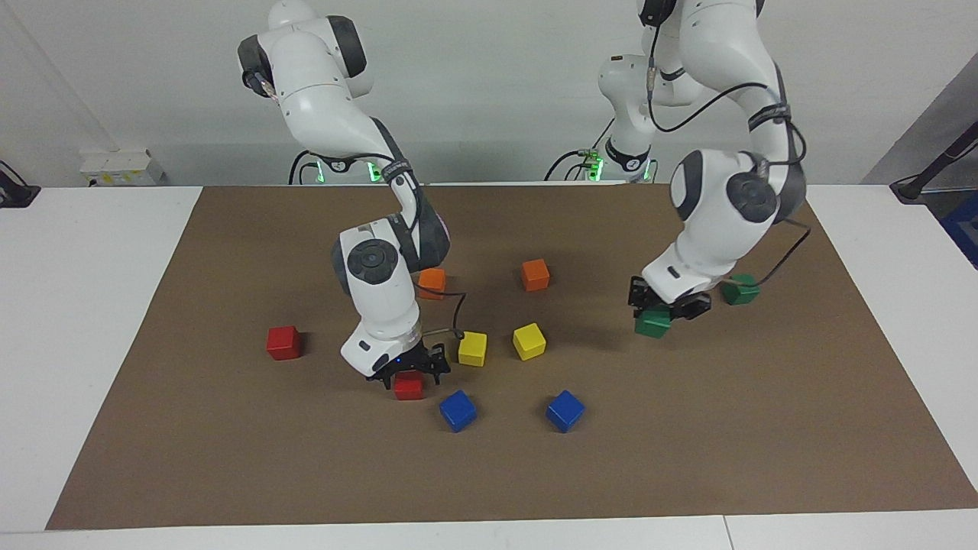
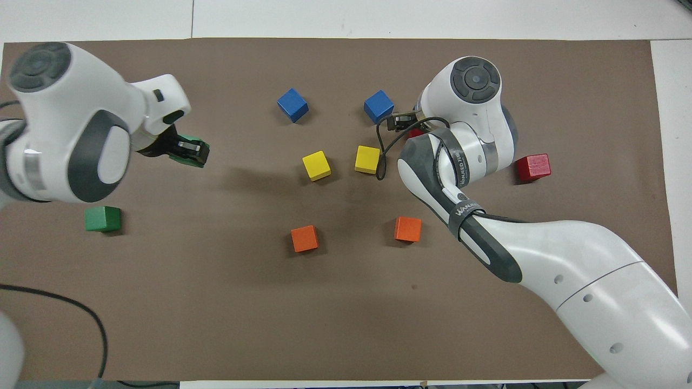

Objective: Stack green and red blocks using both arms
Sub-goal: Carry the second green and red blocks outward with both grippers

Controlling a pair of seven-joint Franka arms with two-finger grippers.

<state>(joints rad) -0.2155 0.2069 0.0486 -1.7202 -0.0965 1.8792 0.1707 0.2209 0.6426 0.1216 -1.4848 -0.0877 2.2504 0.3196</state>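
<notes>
My left gripper [image 1: 663, 308] is shut on a green block [image 1: 652, 324] and holds it well above the mat, beside the second green block [image 1: 741, 290] that lies toward the left arm's end. From overhead the held green block [image 2: 190, 152] shows in the left gripper [image 2: 186, 149], with the other green block [image 2: 102, 219] nearer the robots. My right gripper [image 1: 409, 370] is low over a red block [image 1: 409, 386] on the mat, one finger on either side of its top. That red block [image 2: 415, 133] is mostly hidden overhead. A second red block [image 1: 283, 342] lies toward the right arm's end.
Two yellow cubes [image 1: 472, 348] [image 1: 529, 341] sit mid-mat, close to the right gripper. Two blue cubes [image 1: 458, 410] [image 1: 565, 410] lie farther from the robots, and two orange cubes [image 1: 432, 282] [image 1: 535, 274] lie nearer them. The brown mat [image 1: 229, 473] covers the table.
</notes>
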